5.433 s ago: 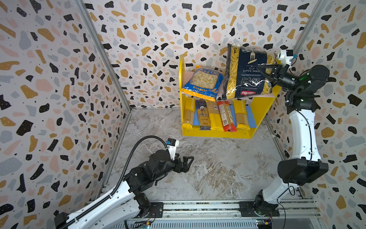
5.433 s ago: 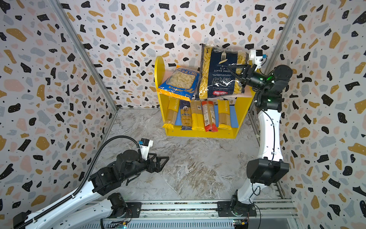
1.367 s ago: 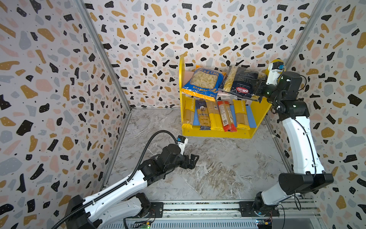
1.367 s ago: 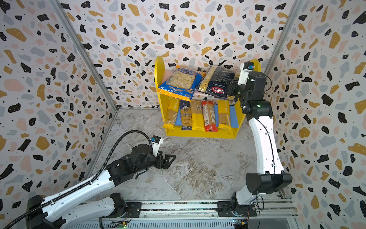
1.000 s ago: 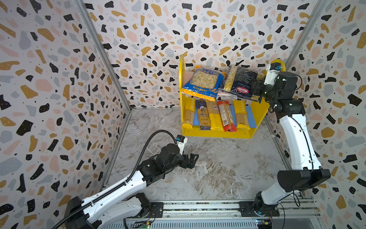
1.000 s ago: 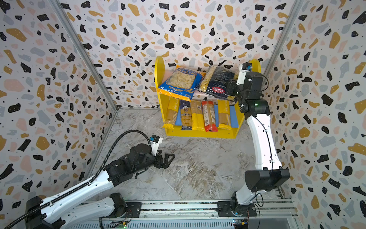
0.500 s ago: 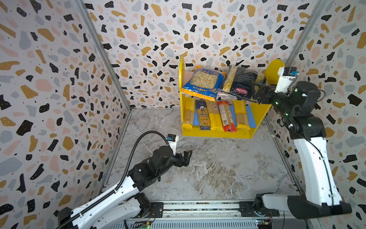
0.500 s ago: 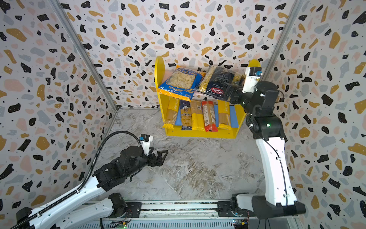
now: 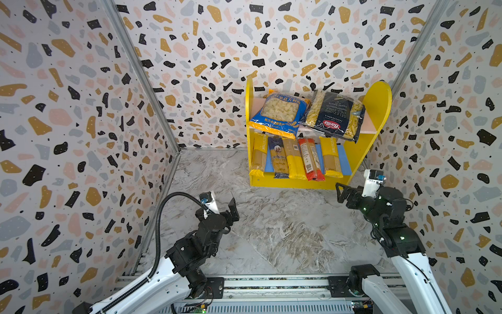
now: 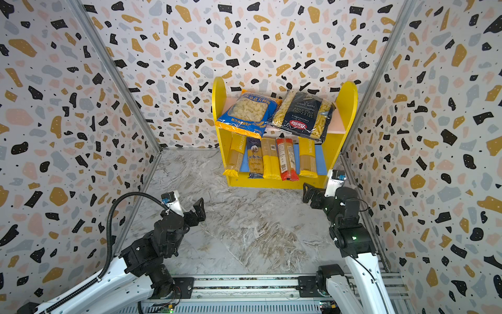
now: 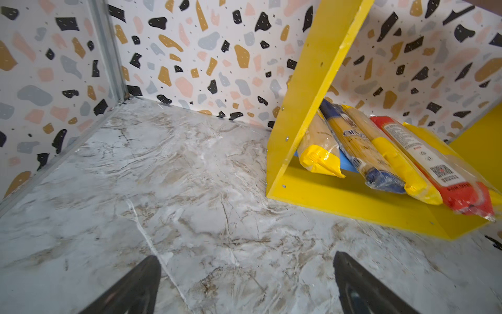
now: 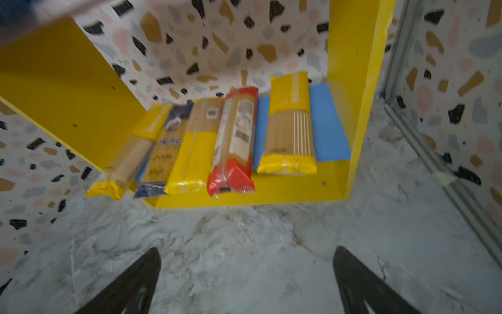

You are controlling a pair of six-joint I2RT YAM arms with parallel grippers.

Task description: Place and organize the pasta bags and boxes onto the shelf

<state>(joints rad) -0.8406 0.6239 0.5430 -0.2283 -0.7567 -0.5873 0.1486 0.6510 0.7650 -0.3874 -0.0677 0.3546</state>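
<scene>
Slipping risk: the Barilla bag (image 9: 332, 117) lies flat on the pink upper board (image 9: 367, 123) of the shelf (image 9: 378, 99), touching the orecchiette bag (image 9: 277, 114). Both hang over the board's front edge, so I judge that a knock to the shelf could slide either one off onto the tier below.
Lower tier: five spaghetti packs (image 9: 294, 159) lie side by side on the blue lower board (image 9: 344, 163), with their front ends past it over the yellow base (image 9: 293, 182). The red-orange pack (image 9: 310, 160) sticks out furthest, and a tool sweeping low could catch an end and drag a pack onto the table (image 9: 271, 231).
Task state: all seven packs sit on the shelf, so the job looks all but done.
Right arm: folded by the right wall. The right tool (image 12: 245, 252) sits low, just in front of the shelf's right front corner, with jaws wide apart and nothing between them. The wrist view is blurred. A careless swing here could bump the shelf.
Left arm: low over the table and well apart from the shelf. The left tool (image 11: 245, 258) points toward the shelf's left side, with jaws wide apart and empty.
</scene>
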